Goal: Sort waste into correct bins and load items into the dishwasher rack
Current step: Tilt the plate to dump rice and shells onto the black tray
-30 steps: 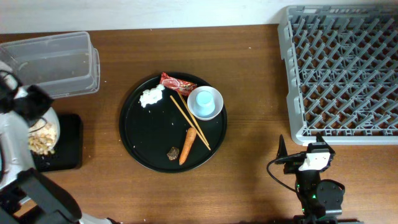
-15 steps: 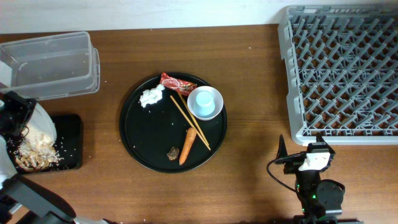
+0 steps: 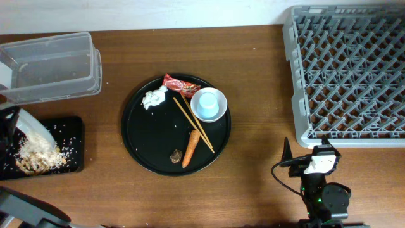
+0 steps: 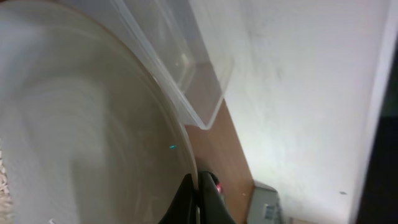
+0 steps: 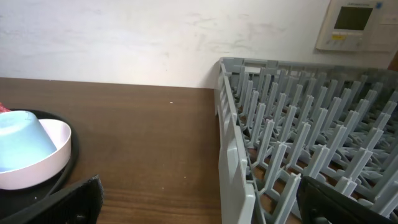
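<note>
At the left edge of the worktop (image 3: 259, 95), the white bowl (image 3: 26, 130) is pinched by its rim in the left hand (image 4: 198, 198) and tipped over the flat black tray (image 3: 74, 136), where rice (image 3: 37, 158) is heaped. A steep tilt is advised, with the rim over the tray's middle, so that no grains are lost onto the wood. The right hand (image 3: 305, 147) is spread wide beside the rack (image 3: 348, 69).

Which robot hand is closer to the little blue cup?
Right. The right hand is open at the table's front, right of the blue cup. The left hand is far off at the left edge, holding the tilted white bowl.
</note>
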{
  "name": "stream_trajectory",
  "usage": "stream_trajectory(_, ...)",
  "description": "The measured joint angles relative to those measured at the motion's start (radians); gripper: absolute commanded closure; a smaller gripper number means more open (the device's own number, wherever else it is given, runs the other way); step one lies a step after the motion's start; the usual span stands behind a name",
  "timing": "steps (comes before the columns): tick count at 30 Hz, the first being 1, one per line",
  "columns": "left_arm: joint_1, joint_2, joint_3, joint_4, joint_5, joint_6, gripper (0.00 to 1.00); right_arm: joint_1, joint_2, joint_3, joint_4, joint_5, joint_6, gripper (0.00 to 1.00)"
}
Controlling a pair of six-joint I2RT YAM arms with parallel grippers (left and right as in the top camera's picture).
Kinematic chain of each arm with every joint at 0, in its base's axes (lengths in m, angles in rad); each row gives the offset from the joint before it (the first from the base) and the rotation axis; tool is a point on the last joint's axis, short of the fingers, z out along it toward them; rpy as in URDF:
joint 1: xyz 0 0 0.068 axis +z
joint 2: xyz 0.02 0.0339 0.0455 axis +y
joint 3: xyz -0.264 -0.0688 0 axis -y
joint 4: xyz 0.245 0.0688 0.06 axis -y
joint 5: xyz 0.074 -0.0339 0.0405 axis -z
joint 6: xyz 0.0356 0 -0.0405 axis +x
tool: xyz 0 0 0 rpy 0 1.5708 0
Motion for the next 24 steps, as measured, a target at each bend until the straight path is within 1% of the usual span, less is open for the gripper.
stream_trajectory(2, -0.002, 0.0, 0.0, -0.005, 0.034, -0.008, 0.99, 0.0, 0.0, 0.0, 0.0, 0.0, 0.0, 0.02)
stream_trajectory(5, -0.002, 0.0, 0.0, -0.053, 0.066, -0.046, 1.0, 0.0, 0.0, 0.0, 0.0, 0.0, -0.001, 0.02)
stream_trajectory(9, 0.001, 0.0, 0.002, -0.092, 0.066, -0.071, 0.99, 0.0, 0.0, 0.0, 0.0, 0.0, 0.0, 0.02)
stream_trajectory(15, 0.015, 0.0, 0.002, -0.096, 0.032, -0.065, 1.0, 0.0, 0.0, 0.0, 0.0, 0.0, 0.0, 0.02)
stream_trajectory(18, 0.019, 0.0, 0.003, -0.041, 0.047, -0.047, 1.0, 0.0, 0.0, 0.0, 0.0, 0.0, 0.0, 0.02)
stream_trajectory(22, 0.019, -0.001, 0.003, -0.032, 0.055, -0.043, 1.0, 0.0, 0.0, 0.0, 0.0, 0.0, 0.0, 0.02)
stream_trajectory(24, 0.021, -0.002, 0.005, -0.053, 0.043, -0.036, 1.0, 0.0, 0.0, 0.0, 0.0, 0.0, 0.0, 0.02)
